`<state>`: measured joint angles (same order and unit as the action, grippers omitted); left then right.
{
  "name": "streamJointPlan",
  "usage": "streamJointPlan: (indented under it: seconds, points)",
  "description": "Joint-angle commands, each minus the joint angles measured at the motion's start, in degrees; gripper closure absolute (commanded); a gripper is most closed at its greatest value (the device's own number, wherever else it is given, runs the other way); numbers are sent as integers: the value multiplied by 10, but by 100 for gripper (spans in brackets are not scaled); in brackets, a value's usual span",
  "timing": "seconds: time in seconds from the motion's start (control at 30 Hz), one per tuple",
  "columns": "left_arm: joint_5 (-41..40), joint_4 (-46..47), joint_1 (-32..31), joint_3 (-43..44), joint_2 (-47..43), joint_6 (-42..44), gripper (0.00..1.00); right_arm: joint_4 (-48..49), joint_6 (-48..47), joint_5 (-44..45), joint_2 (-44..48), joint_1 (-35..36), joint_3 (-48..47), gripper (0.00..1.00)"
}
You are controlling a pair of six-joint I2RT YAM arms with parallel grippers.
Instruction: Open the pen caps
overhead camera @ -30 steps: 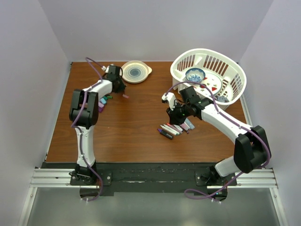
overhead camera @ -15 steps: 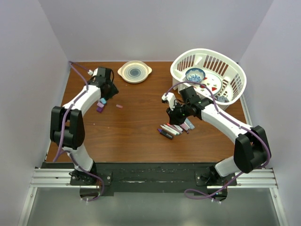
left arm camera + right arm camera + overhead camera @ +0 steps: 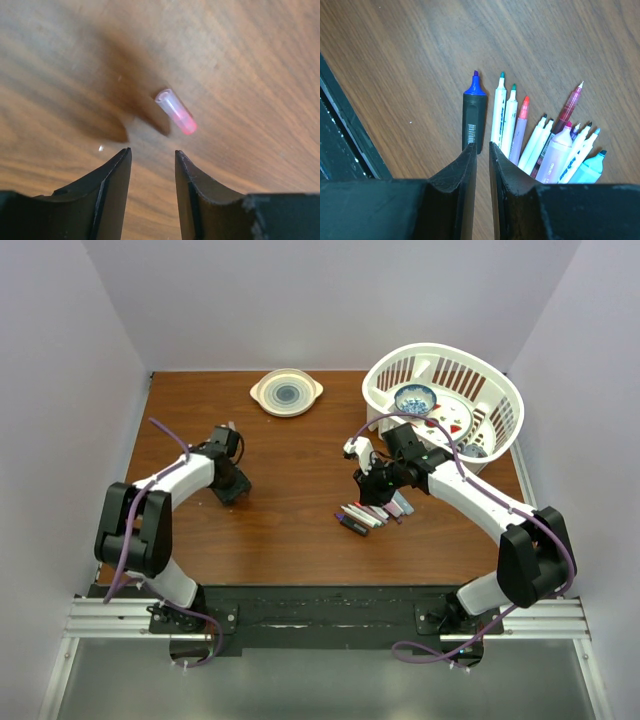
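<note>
I see a wooden table with a cream dish, blue-ringed inside, at its far edge. A white slatted basket at the far right holds a blue patterned bowl. Uncapped markers lie fanned together, a black highlighter beside them.

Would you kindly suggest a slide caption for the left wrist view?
Pink pen cap lying on the wooden table just beyond the open, empty left gripper.
</note>
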<state>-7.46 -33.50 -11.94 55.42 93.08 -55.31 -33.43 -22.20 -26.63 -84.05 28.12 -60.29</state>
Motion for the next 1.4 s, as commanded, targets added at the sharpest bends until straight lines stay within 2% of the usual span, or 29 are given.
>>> streamJointPlan:
  seconds: [0.0,0.47,0.77,0.87,0.93,1.0,1.37]
  points:
    - [1,12,-4,-32,-39,-36,55,-8,-11,-18,3,-2,-21,80]
    - [-10,19,13,-65,-50,-25,57,-8,-12,-18,6,-2,-21,80]
    - [-7,33,25,-64,-85,13,59,-9,-13,-20,4,-2,-21,81]
    - [17,39,41,-61,-68,29,65,-10,-14,-20,4,-2,-22,81]
    - [35,41,43,-54,-49,37,74,-10,-14,-20,5,-1,-22,81]
    - [46,43,43,-51,-39,44,79,-10,-14,-19,5,-2,-22,81]
    - [71,62,43,-57,-45,79,84,-12,-15,-20,1,-2,-22,81]
